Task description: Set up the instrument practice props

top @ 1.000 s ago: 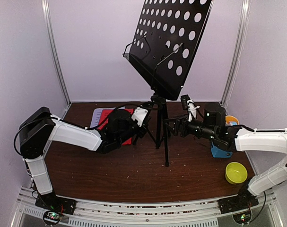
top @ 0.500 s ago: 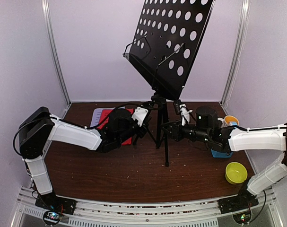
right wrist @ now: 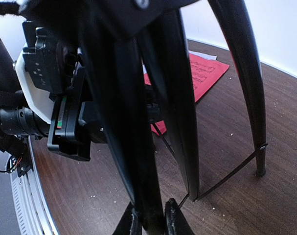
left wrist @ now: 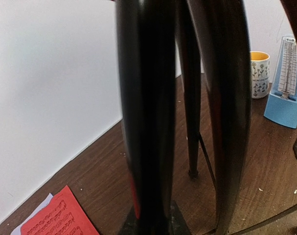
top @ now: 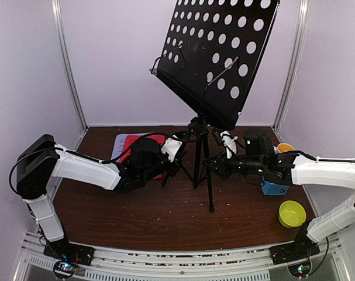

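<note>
Top view: the music stand (top: 218,58) stands upright mid-table (top: 136,216) on its tripod. The left gripper (top: 178,164) meets its legs from 9 o'clock, the right gripper (top: 211,168) from 3 o'clock. The red sheet (top: 158,139) and white sheet (top: 122,144) lie flat at 10 o'clock of the stand, and the blue metronome (top: 275,187) sits at 4 o'clock (partly behind the right arm).

Left wrist view: the left gripper (left wrist: 150,223) is nearly closed, clamped on one black leg. The metronome is at 2 o'clock, beside a mug (left wrist: 259,73).

Right wrist view: the right gripper (right wrist: 150,221) is pinched tight on a leg.
</note>
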You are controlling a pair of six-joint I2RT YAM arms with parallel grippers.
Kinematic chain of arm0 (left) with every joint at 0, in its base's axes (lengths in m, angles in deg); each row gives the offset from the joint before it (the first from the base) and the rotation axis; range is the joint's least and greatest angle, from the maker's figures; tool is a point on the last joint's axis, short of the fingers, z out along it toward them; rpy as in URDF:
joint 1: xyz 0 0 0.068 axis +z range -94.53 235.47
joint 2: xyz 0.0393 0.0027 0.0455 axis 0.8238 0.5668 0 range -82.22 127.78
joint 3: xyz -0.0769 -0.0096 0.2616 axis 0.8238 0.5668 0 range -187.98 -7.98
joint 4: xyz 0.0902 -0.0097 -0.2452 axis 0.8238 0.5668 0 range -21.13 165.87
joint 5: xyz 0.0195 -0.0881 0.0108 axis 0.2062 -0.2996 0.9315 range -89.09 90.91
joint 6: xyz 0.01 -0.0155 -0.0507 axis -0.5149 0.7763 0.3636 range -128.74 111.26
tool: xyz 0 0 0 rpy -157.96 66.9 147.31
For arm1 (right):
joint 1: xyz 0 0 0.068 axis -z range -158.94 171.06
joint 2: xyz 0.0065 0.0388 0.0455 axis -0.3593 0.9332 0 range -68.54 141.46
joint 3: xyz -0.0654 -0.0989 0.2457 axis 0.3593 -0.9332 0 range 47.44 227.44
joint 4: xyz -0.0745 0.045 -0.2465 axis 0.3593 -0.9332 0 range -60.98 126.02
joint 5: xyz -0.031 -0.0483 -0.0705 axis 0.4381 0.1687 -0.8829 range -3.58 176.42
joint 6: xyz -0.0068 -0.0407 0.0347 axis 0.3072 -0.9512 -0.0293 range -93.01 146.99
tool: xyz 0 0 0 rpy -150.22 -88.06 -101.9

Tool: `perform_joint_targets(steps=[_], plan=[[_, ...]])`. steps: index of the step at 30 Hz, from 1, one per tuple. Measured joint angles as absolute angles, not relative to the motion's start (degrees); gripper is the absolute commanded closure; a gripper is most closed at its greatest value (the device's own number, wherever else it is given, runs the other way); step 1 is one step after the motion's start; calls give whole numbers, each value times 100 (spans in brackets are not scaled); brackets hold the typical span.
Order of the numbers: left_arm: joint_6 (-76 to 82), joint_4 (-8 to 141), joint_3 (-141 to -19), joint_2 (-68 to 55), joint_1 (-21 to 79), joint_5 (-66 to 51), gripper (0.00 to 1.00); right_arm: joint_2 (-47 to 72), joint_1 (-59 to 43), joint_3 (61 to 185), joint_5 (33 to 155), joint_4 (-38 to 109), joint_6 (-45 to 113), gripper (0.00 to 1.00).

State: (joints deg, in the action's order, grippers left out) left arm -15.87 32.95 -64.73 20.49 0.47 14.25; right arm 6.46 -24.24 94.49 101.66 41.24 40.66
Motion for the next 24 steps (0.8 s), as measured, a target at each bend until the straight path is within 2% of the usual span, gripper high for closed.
perform_joint_targets(steps=[13,21,22,24], plan=[[-1518,3077,-6003,1774,-141,1134,100,83,-2229,9130,10562,3627,3730,100],[-1384,3044,-6326,2078,114,1440,100,1025,-1976,9781,10590,4003,3500,100],[-1369,3033,-6359,2104,176,1445,99,1189,-1952,9921,10573,4034,3450,100],[-1325,3042,-6381,2117,259,1460,89,1398,-1928,10115,10571,4067,3339,100]])
